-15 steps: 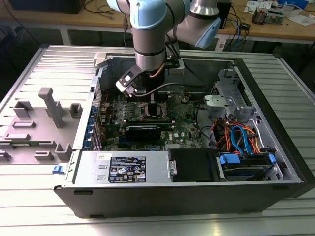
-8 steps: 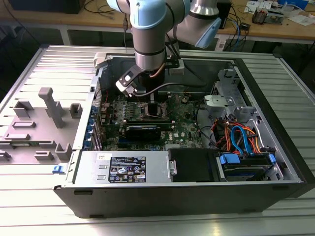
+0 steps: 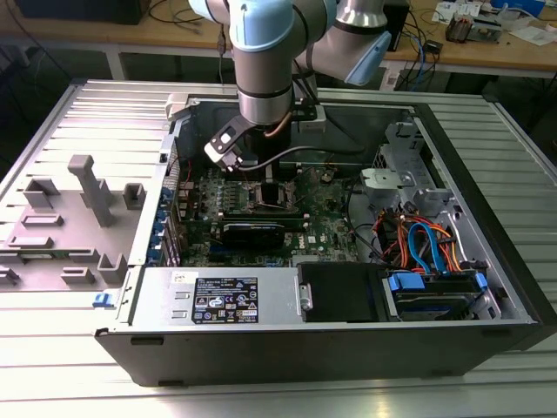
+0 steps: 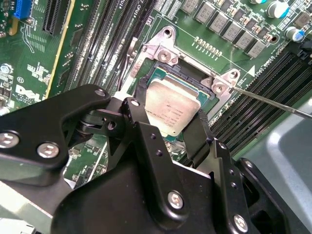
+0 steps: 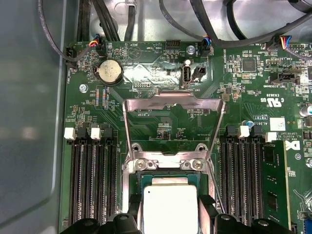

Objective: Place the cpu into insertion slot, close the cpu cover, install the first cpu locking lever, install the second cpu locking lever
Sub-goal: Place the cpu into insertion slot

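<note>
In both wrist views the cpu (image 4: 170,109) (image 5: 169,209), a flat square chip with a silvery top, sits low in the insertion slot (image 4: 163,73) (image 5: 168,180). My gripper (image 4: 170,113) (image 5: 169,217) is shut on the cpu, a black finger (image 4: 141,95) against one edge and another against the opposite edge. The cpu cover (image 5: 173,102), a thin silver frame, stands flipped up and away behind the slot. A thin wire locking lever (image 4: 273,102) (image 5: 214,185) sticks out, unlatched, beside the slot. In the exterior view my gripper (image 3: 270,187) reaches down onto the green motherboard (image 3: 331,231).
Long black memory slots (image 5: 92,180) (image 5: 243,180) flank the socket. A round coin battery (image 5: 110,72) lies beyond the cover. The open computer case (image 3: 487,218) walls in the board, with a power supply (image 3: 218,300) in front and drive cables (image 3: 426,244) at the exterior view's right.
</note>
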Controlling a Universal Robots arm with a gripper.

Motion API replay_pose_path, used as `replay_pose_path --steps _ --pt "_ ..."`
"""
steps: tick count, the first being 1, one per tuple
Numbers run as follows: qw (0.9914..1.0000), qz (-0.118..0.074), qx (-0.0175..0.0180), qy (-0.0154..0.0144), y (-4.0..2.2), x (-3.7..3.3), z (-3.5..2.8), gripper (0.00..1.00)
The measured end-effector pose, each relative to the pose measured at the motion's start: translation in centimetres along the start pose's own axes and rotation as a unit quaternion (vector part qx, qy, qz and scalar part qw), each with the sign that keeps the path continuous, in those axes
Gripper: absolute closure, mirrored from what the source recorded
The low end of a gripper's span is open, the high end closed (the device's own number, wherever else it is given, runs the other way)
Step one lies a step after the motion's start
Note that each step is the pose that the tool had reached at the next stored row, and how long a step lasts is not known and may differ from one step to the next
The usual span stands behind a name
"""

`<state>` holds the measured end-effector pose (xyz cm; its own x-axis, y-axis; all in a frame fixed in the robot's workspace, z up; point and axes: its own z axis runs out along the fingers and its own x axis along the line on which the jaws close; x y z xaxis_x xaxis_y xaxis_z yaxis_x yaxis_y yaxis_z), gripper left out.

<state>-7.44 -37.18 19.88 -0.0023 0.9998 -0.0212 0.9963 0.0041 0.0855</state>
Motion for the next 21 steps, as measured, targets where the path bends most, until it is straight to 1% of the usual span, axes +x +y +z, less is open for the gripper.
replay_pose_path --steps 5,11,13,14,18,21 --pt "1.0 0.003 0.0001 -0.0003 -0.03 0.01 0.25 0.45" --pt "1.0 0.003 0.0 -0.0002 -0.03 0.01 0.29 0.45" --pt "1.0 0.003 -0.0001 0.0001 -0.03 0.02 0.31 0.45" --pt "1.0 0.003 -0.0001 0.0002 -0.02 0.03 0.32 0.38" --pt "1.0 0.003 0.0 -0.0001 -0.03 0.02 0.32 0.38" --pt "1.0 0.003 -0.0001 0.0004 -0.02 0.02 0.23 0.38"
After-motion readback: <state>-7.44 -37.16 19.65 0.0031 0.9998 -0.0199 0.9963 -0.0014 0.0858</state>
